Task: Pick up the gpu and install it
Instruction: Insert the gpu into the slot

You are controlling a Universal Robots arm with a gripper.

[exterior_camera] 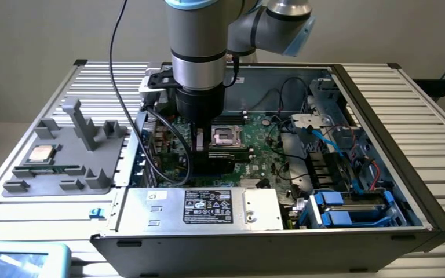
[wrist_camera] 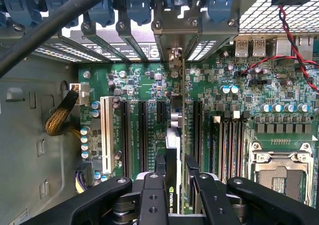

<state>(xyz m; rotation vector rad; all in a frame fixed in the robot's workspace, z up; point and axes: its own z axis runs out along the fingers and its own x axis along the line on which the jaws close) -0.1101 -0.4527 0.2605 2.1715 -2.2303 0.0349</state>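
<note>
I have the gripper (wrist_camera: 174,185) closed on the gpu (wrist_camera: 174,150), one finger on each face of the card, which hangs edge-down inside the open computer case (exterior_camera: 408,174), low over the motherboard (wrist_camera: 149,85) and lined up along its long black slots near the case's back wall. My worry from here is alignment: if the card's edge sits a little off its slot, pushing down could bend it or scrape the parts beside the slot, and its metal end could catch on the row of slot covers (wrist_camera: 134,41) at the back wall. The card could also slip or tilt between the fingers under load, since they hold only its top part. The black cable (exterior_camera: 157,150) looping from the wrist down beside the gripper might snag inside the case. By my count there is one card in hand, one empty processor socket (exterior_camera: 226,136), one power supply (exterior_camera: 207,208) along the case's near wall, and one grey tray (exterior_camera: 68,156) on the table (exterior_camera: 431,116) outside the case, holding one processor chip (exterior_camera: 39,153) and one memory stick (exterior_camera: 48,170).
</note>
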